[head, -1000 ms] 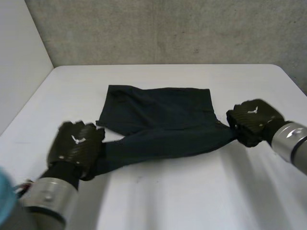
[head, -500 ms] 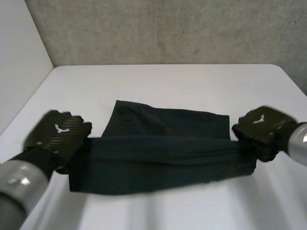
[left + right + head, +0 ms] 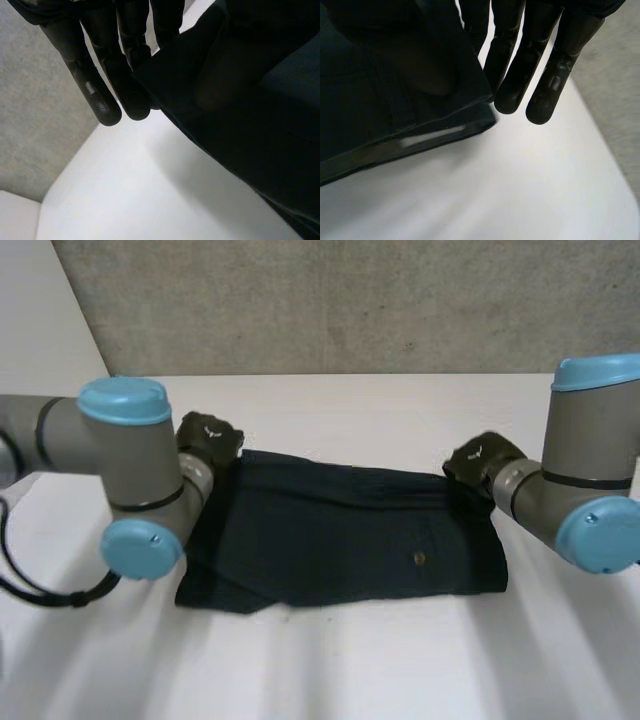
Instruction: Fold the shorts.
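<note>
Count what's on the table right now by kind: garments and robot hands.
dark shorts: 1
robot hands: 2, the left hand and the right hand, each pinching a far corner of the shorts
total: 3

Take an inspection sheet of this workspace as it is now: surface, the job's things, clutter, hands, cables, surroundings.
Surface: white table, with the cloth held over its middle.
Job's things: dark shorts, held up by the far corners and folded over, with a small button facing up.
Clutter: nothing seen.
Hands: the left hand pinches the shorts' far left corner between straight fingers and thumb. The right hand pinches the far right corner the same way.
Cables: nothing seen on the shorts.
Surroundings: grey concrete wall behind the table, and a white panel on its left side.
</note>
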Available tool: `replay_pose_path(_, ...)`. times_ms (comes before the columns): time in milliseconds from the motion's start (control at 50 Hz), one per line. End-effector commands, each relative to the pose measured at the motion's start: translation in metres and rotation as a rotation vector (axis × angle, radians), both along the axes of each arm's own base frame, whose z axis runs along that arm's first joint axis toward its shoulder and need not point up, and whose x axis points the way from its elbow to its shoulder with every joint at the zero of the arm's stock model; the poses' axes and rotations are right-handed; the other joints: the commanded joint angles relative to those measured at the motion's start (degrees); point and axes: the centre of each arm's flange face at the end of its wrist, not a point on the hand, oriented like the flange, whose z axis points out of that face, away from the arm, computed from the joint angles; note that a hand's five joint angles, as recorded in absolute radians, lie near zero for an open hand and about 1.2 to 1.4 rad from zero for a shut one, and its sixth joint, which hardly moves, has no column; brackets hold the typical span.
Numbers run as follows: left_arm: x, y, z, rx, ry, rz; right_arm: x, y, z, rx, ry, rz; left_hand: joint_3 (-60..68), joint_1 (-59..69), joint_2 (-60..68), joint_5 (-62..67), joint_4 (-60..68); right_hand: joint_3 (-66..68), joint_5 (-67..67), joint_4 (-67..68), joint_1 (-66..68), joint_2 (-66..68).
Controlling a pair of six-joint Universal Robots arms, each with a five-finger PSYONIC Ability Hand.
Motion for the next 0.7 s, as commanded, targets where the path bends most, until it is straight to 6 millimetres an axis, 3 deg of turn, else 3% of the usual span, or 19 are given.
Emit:
replay_pose_path(20, -0.017, -0.041, -0.015, -0.086, 0.006, 0.005, 0.012, -0.036, -0.015, -0.163, -0.067, -0.022, 12.0, 17.1, 11.4, 15.1, 11.0, 12.6, 12.9, 11.9, 26.2, 12.5)
replay_pose_path(160, -0.025, -0.058, -0.025, -0.157, 0.028, 0.009, 0.016, -0.06, -0.034, -0.265, -0.06, -0.058, 12.0, 17.1, 11.4, 15.1, 11.0, 12.6, 12.9, 11.9, 26.2, 12.5)
replay_pose_path(240, -0.03, -0.065, -0.033, -0.211, 0.057, 0.004, 0.018, -0.063, -0.046, -0.269, -0.026, -0.041, 12.0, 17.1, 11.4, 15.1, 11.0, 10.2, 10.5, 9.5, 23.7, 10.1)
replay_pose_path(260, -0.032, -0.067, -0.035, -0.238, 0.068, 0.003, 0.019, -0.063, -0.048, -0.271, -0.021, -0.039, 0.4, 5.4, -0.2, 3.5, -0.6, -9.7, -9.4, -10.4, 3.9, -9.8)
replay_pose_path(300, -0.035, -0.067, -0.036, -0.253, 0.079, -0.003, 0.018, -0.065, -0.05, -0.278, -0.019, -0.048, -41.8, -36.7, -42.3, -38.6, -42.7, -57.4, -57.1, -58.1, -43.8, -57.5)
replay_pose_path(320, -0.037, -0.066, -0.036, -0.259, 0.081, -0.006, 0.017, -0.068, -0.049, -0.295, -0.024, -0.069, -57.6, -52.5, -58.2, -54.5, -58.6, -57.4, -57.1, -58.1, -43.8, -57.5)
replay_pose_path(380, -0.041, -0.062, -0.032, -0.277, 0.105, -0.01, 0.017, -0.071, -0.037, -0.34, -0.059, -0.105, -58.0, -52.9, -58.6, -54.9, -59.0, -57.4, -57.1, -58.1, -43.8, -57.5)
replay_pose_path(440, -0.043, -0.055, -0.022, -0.28, 0.108, -0.014, 0.013, -0.07, 0.003, -0.405, -0.179, -0.156, -58.0, -52.9, -58.6, -54.9, -59.0, -57.4, -57.1, -58.1, -43.8, -57.5)
replay_pose_path(480, -0.04, -0.049, -0.005, -0.294, 0.12, -0.015, 0.006, -0.062, 0.031, -0.409, -0.291, -0.181, -58.0, -52.9, -58.5, -54.8, -58.9, -57.4, -57.1, -58.1, -43.8, -57.5)
replay_pose_path(500, -0.038, -0.041, 0.008, -0.295, 0.125, -0.018, 0.004, -0.058, 0.039, -0.404, -0.332, -0.185, -58.0, -52.9, -58.5, -54.8, -58.9, -57.4, -57.1, -58.1, -43.8, -57.5)
replay_pose_path(560, -0.03, -0.027, 0.018, -0.276, 0.124, -0.022, 0.0, -0.038, 0.058, -0.359, -0.434, -0.169, -58.0, -52.9, -58.5, -54.8, -58.9, -57.4, -57.1, -58.1, -43.8, -57.5)
replay_pose_path(640, -0.015, 0.001, 0.029, -0.233, 0.119, -0.031, -0.005, -0.004, 0.056, -0.225, -0.429, -0.113, -58.0, -52.9, -58.5, -54.8, -58.9, -57.4, -57.1, -58.1, -43.8, -57.5)
replay_pose_path(700, -0.007, 0.02, 0.019, -0.174, 0.115, -0.054, -0.01, 0.021, 0.037, -0.088, -0.396, -0.079, -57.6, -52.5, -58.2, -54.5, -58.6, -57.4, -57.1, -58.1, -43.8, -57.5)
